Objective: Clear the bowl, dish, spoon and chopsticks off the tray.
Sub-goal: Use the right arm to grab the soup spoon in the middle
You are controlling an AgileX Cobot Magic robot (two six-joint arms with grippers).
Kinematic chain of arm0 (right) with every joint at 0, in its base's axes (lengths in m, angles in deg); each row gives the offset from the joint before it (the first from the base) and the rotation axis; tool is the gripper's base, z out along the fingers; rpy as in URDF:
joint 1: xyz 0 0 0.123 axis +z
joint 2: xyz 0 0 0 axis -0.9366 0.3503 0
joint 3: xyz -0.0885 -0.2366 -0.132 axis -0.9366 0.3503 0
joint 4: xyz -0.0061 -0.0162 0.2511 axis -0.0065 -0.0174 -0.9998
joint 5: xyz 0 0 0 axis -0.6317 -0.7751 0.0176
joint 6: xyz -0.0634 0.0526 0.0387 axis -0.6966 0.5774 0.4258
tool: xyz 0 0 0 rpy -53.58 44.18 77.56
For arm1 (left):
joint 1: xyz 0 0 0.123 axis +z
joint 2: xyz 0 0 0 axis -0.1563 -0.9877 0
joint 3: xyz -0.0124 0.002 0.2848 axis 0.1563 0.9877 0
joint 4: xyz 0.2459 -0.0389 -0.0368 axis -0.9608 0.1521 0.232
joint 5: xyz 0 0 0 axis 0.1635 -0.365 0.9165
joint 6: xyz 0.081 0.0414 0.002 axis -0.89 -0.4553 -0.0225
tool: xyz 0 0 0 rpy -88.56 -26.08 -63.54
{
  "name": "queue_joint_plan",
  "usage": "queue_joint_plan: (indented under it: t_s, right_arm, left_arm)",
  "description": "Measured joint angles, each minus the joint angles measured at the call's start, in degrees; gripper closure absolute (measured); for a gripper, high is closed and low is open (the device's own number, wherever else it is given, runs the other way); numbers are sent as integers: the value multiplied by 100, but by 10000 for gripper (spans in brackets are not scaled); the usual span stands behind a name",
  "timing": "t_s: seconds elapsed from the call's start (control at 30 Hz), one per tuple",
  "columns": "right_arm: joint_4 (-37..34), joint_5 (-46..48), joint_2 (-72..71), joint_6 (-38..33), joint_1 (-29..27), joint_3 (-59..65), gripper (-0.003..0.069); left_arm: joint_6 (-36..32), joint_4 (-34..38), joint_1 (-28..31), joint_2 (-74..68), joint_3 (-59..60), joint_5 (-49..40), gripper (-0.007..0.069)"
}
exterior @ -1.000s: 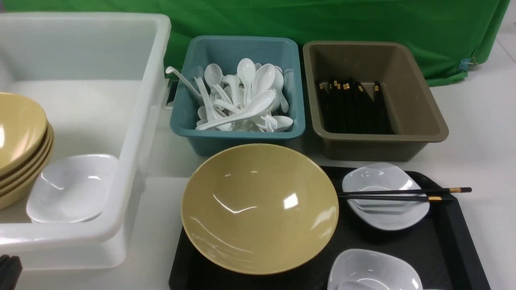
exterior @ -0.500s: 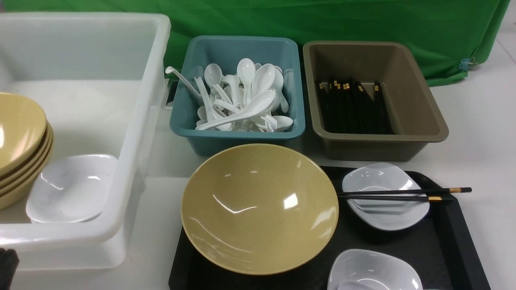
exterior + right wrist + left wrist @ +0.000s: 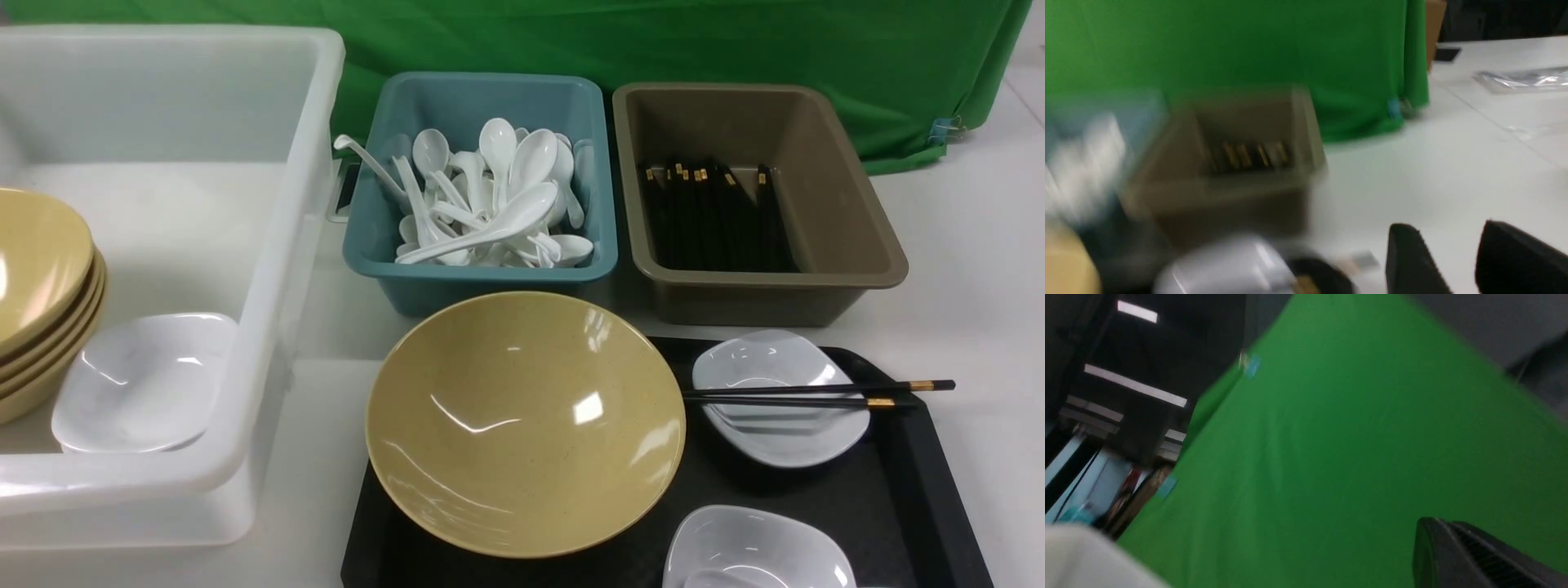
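The bowl (image 3: 522, 425) is seen resting on the tray's (image 3: 914, 506) left end, and the chopsticks (image 3: 816, 394) are laid across the far dish (image 3: 775, 437) beside it. The right pincer (image 3: 1447, 234) is held spread over the white surface (image 3: 980, 269). Whether the left pincer (image 3: 1474, 555) is spread or closed cannot be told.

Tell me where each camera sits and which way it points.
Front view: between the arms, looking forward and down on the tray, bowl and brown bin; no arm shows.
Left wrist view: on the left arm, tilted up at the green backdrop; left end effector at the edge.
Right wrist view: blurred, low across the table at the brown bin; right end effector, fingers apart.
Shared: front and right wrist both show the brown bin.
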Motion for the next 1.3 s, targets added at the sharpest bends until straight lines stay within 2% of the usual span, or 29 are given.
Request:
queue_joint_plan:
  t_s: [0.03, 0.07, 0.13, 0.17, 0.23, 0.3, 0.33, 0.37, 0.4, 0.43, 0.47, 0.5, 0.53, 0.6, 0.7, 0.73, 0.77, 0.87, 0.9, 0.93, 1.03, 1.17, 1.3]
  right_arm:
    - [-60, -139, 0, 105, 0, 0, 417]
    - [-249, -755, 0, 1021, 0, 0, 417]
    - [-304, -1007, 0, 1191, 0, 0, 417]
    - [-341, -1302, 0, 1332, 0, 0, 421]
    - [-363, -1583, 0, 1382, 0, 0, 422]
    - [-342, -2004, 0, 1607, 0, 0, 429]
    - [-317, -2076, 0, 1631, 0, 0, 431]
    - [-43, -2059, 0, 1841, 47, -114, 458]
    - [13, -2017, 0, 1908, 59, -149, 470]
    - [764, -1369, 68, 2205, 224, -657, 541]
    - [1064, -1081, 145, 2371, 302, -894, 580]
    - [1652, -312, 323, 2523, 542, -1516, 620]
    - [1892, 287, 537, 2484, 755, -1993, 639]
    - [2017, 1193, 916, 2155, 1117, -2669, 654]
    - [2001, 3341, 2003, 1141, 2062, -4029, 662]
    - [2001, 3494, 2169, 1059, 2131, -4109, 662]
    - [1996, 4976, 2999, 748, 2806, -4799, 662]
    - [2031, 6546, 4051, 342, 3699, -5376, 665]
    - [2031, 6613, 4125, 308, 3755, -5376, 665]
    - [1986, 6963, 4744, -8, 4133, -5573, 666]
    - [1630, 7129, 5446, -543, 4406, -5741, 667]
    - [824, 7225, 6665, -2125, 4445, -5815, 668]
    - [842, 7120, 7634, -2768, 4342, -5826, 662]
  left_arm:
    - [71, -23, 0, 0, -110, -14, 626]
    - [307, -125, 0, -25, -932, -575, 626]
    - [350, -197, 0, -132, -1469, -1008, 626]
    - [375, -370, 0, -408, -2289, -2060, 626]
    - [365, -620, 0, -899, -3258, -3251, 626]
    - [65, -783, 0, -1949, -4625, -5157, 626]
    - [10, -783, 0, -1948, -4730, -5321, 626]
    - [-479, -775, 0, -2821, -5553, -6736, 626]
    - [-545, -775, 0, -2821, -5553, -6736, 626]
    - [-1151, -619, 0, -3646, -6175, -8101, 626]
    - [-1335, -548, 0, -3877, -6294, -8441, 626]
    - [-1753, -359, 0, -4363, -6448, -9087, 626]
    - [-2020, -230, 0, -4661, -6472, -9408, 626]
    - [-2305, -37, 0, -5021, -6428, -9705, 626]
    - [-2731, 217, -57, -5491, -6187, -9805, 626]
    - [-2804, 239, -79, -5536, -6149, -9805, 626]
    - [-2909, 292, -233, -5687, -6000, -9778, 626]
    - [-2977, 268, -654, -5835, -5873, -9795, 626]
    - [-2977, 268, -690, -5844, -5866, -9795, 626]
    - [-2977, 263, -1008, -5907, -5860, -9828, 626]
    - [-2977, 274, -1473, -6005, -5860, -9857, 626]
    - [-2977, 291, -2317, -6190, -5860, -9912, 626]
    - [-2977, 302, -3076, -6372, -5856, -9937, 626]
